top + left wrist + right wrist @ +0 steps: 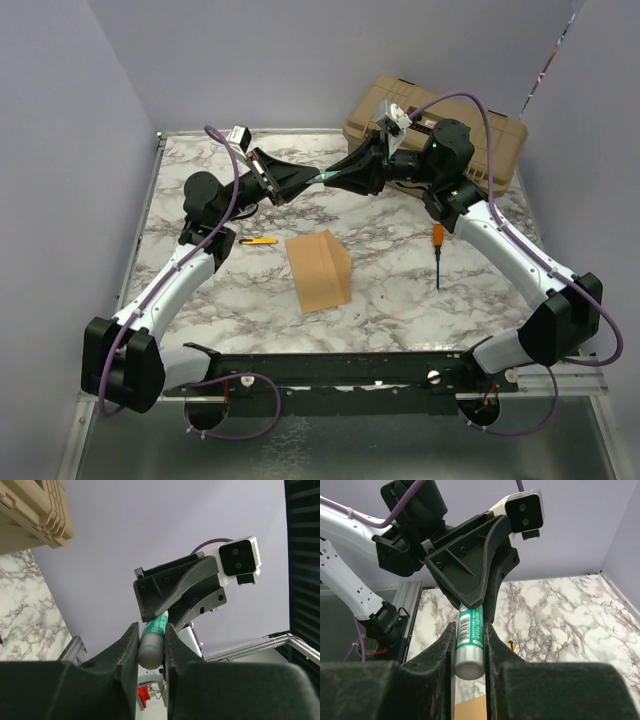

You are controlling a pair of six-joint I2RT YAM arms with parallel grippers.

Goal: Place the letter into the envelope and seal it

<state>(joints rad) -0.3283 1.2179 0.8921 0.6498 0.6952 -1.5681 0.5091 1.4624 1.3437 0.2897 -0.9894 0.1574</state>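
Both arms meet in the air over the far part of the bench, tip to tip. L gripper fingers are clenched on one end of a glue stick: narrow gap, both pads pressed to the tube, pale rounded end toward the cam. R gripper fingers are clamped on the same stick from the opp. end, white end facing the cam, green label w/ barcode showing just above the pads. From the top cam the stick is only a green sliver betw. the two dark tips.

Envelope lies mid-bench, near side of the grippers and well apart from them. Kraft-brown, main panel flat, flap along its right side lifted off the crease, tilted up. A brown strip of it shows low betw. the fingers in the R wrist cam.

Tan hard case at far-right corner, lid down, contents hidden.

Yellow marker left of the envelope; orange-handled screwdriver to its right.
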